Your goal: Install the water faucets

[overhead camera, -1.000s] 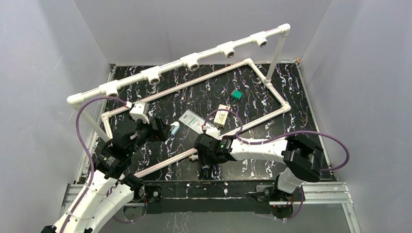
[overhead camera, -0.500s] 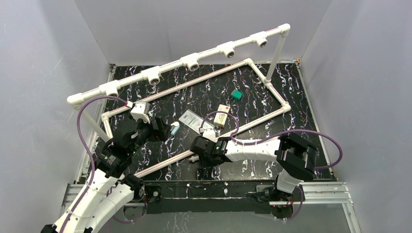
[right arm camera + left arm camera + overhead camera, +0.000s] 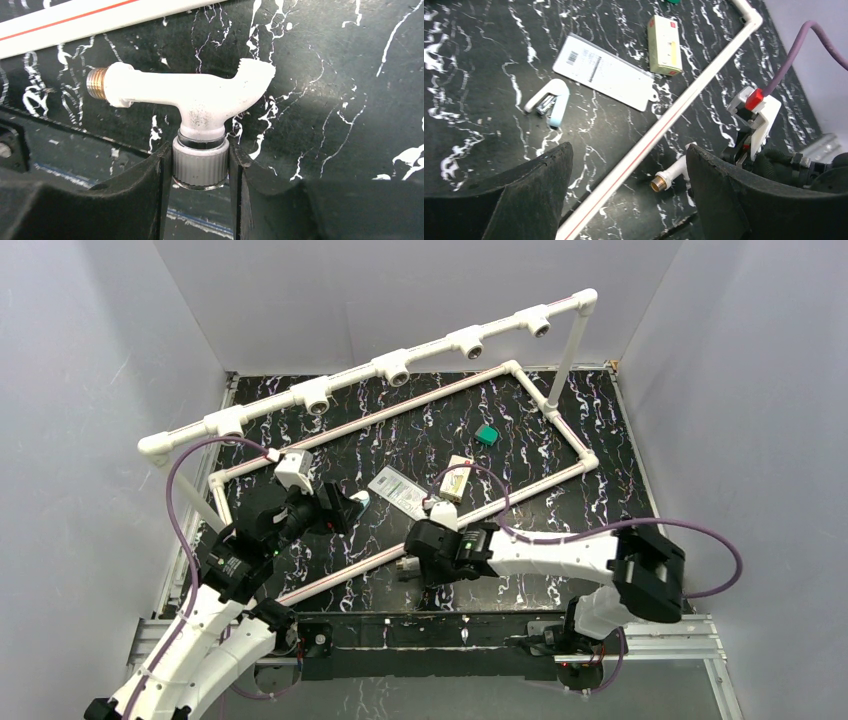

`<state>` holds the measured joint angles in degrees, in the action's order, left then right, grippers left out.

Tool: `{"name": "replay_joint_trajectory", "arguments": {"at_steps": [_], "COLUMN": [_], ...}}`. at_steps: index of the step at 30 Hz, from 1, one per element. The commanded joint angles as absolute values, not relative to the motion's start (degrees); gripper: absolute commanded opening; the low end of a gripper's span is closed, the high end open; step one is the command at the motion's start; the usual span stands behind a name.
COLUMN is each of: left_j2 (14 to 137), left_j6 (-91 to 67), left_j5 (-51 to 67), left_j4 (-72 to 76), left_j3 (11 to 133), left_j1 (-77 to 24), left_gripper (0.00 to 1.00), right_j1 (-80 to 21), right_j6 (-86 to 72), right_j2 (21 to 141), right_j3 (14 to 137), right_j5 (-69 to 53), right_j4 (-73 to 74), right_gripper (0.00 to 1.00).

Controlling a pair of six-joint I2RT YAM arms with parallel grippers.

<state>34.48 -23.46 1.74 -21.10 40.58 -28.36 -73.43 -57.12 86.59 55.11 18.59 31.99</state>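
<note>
Low in the middle of the overhead view, the right gripper [image 3: 420, 568] is clamped on the water faucet [image 3: 404, 564]. It sits just below the near pipe [image 3: 330, 580] of the white frame that lies on the black marbled surface [image 3: 600, 420]. The right wrist camera shows the hold plainly. At the bottom centre of that frame, the two dark fingers [image 3: 150, 195] press on either side of the ribbed grey knob [image 3: 201, 162]. The faucet's white body runs across the frame above the knob, with its brass thread [image 3: 97, 82] at the left and its short spout [image 3: 255, 75] curling at the upper right. Whether the faucet touches the surface or hangs just over it I cannot tell.

Left of centre in the overhead view, the left gripper [image 3: 345, 510] hangs with its jaws apart and nothing between them, close beside a small pale-blue stapler [image 3: 360, 498]. Its own camera looks down between the wide-spread fingers. The stapler is in the left half, a white labelled packet [image 3: 604, 72] is at upper centre, and a yellowish box [image 3: 664, 45] is to the upper right of the packet. The faucet is at lower right of centre, its brass end pointing down-left alongside the frame pipe.

A small green object [image 3: 487, 434] lies alone higher up in the overhead view. Along the top, the raised pipe rail [image 3: 430, 348] carries five tee sockets, each round mouth showing dark.
</note>
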Motion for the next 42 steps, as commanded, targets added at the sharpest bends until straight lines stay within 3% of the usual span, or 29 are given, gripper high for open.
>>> {"name": "replay_joint_trajectory", "arguments": {"at_steps": [1,12,20,36,42], "left_j2": [33.9,29.57,22.03,26.85,25.68], "left_j6": [-29.04,-52.04,-66.77,-67.79,-69.55], "left_j5": [7.46,23.24,24.82,29.22,30.82], "left_j4": [-22.75,-19.7,-15.1,-14.49,-13.54], "left_j3": [40.69,33.42,28.15,26.45,25.24], "left_j1": [-28.54,-28.56,-28.56,-28.56,-28.56], "left_gripper": [0.8,0.79,0.78,0.71,0.64], "right_j1": [-73.73,-73.66,-73.84,-74.14,-74.17], "right_j6": [-58.54,-53.9,-50.25,-49.23,-49.53], "right_j2": [79.93,67.82,69.2,72.88,74.62], "right_j3": [53.98,52.97,57.01,63.85,65.29], "right_j5": [20.2,17.72,14.81,12.77,12.43], "right_j4": [33.4,28.93,26.53,22.65,22.58], "right_gripper": [0.01,0.01,0.01,0.01,0.01]}}
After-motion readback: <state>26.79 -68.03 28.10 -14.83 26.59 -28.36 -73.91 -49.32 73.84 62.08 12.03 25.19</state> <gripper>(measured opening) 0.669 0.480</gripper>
